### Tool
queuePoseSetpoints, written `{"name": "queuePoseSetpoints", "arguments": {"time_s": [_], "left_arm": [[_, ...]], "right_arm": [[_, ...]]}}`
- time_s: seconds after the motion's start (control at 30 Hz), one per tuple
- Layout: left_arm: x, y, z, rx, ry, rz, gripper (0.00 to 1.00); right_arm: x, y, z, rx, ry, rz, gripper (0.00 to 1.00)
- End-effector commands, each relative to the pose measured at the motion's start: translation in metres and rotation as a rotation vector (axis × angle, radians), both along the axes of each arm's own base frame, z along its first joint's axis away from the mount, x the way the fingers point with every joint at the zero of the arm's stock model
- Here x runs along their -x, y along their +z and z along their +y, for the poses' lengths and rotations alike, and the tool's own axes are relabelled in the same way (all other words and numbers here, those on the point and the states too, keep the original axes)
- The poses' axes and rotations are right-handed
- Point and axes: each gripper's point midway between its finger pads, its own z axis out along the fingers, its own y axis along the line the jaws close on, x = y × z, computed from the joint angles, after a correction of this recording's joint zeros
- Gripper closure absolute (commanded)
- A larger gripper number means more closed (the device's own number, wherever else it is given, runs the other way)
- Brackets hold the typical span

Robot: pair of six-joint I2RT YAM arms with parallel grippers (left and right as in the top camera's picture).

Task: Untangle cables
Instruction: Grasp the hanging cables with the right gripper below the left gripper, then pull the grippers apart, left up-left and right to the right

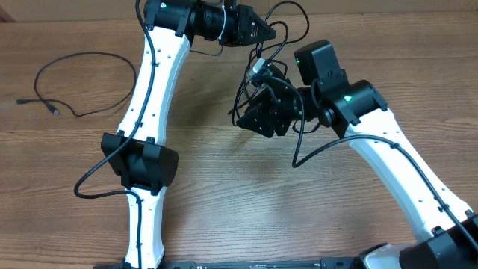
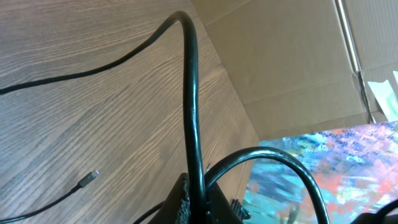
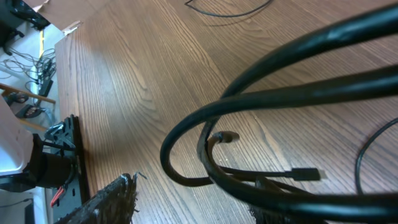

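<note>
While the left gripper (image 1: 267, 31) clamps the looped black cable (image 2: 191, 99) near the table's (image 1: 224, 217) far edge, the right gripper (image 1: 258, 113) is open. A hard pull could cinch those loops into a knot. The second cable (image 1: 82, 113) lies free by the left edge.

Overhead: table (image 1: 224, 217), mid-brown w/ wood-grain streaks. Cables (image 1: 86, 53) black, incl. loop at 10 o'clock. Left arm (image 1: 153, 82) & right arm (image 1: 407, 168) white w/ black joints; green light (image 1: 348, 98) at 2 o'clock. Left wrist: tan cardboard (image 2: 292, 62) at 2 o'clock — blue-red-orange mottled sheet (image 2: 336, 168) at 4 o'clock.
</note>
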Motion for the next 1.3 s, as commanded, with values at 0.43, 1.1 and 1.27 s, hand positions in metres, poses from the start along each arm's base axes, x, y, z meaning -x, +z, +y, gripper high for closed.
{"name": "queuePoseSetpoints", "arguments": {"time_s": [0.43, 1.1, 1.27], "left_arm": [[-0.012, 0.005, 0.012, -0.047, 0.25, 0.227, 0.96], [-0.072, 0.026, 0.141, 0.052, 0.447, 0.128, 0.96], [-0.075, 0.031, 0.171, 0.086, 0.47, 0.134, 0.96]], "right_arm": [[-0.009, -0.001, 0.01, -0.043, -0.034, 0.059, 0.68], [-0.039, -0.078, -0.189, 0.677, -0.763, 0.188, 0.96], [-0.052, -0.075, -0.268, 0.696, -1.079, 0.239, 0.96]]}}
